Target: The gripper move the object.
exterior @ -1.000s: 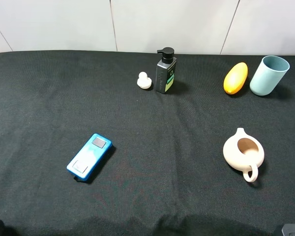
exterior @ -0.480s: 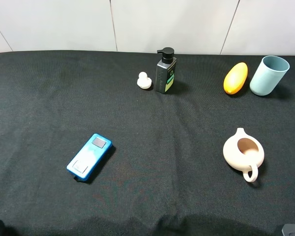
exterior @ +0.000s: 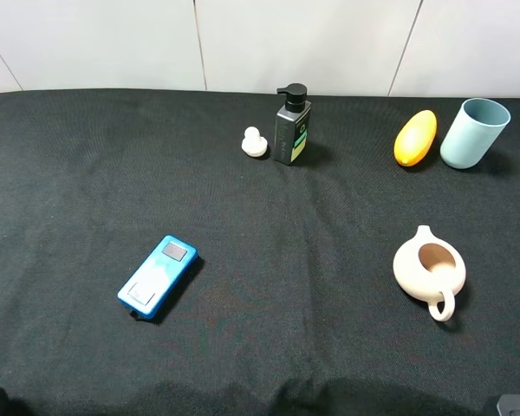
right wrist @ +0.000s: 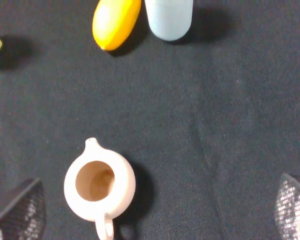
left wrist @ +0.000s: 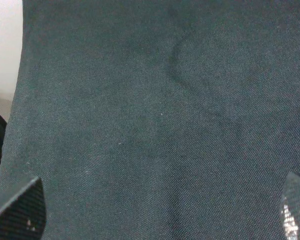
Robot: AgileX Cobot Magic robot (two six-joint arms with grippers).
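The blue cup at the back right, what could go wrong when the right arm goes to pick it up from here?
The light blue cup stands right beside the yellow oval object, so a finger closing on that side may knock or catch it. The beige pot sits between the right gripper and the cup, so a low approach could clip it. The cup is also near the back edge of the black cloth, so a push might tip it off.

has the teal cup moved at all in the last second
No. The teal cup stands upright at the same spot, just right of the yellow object, in the exterior high view.
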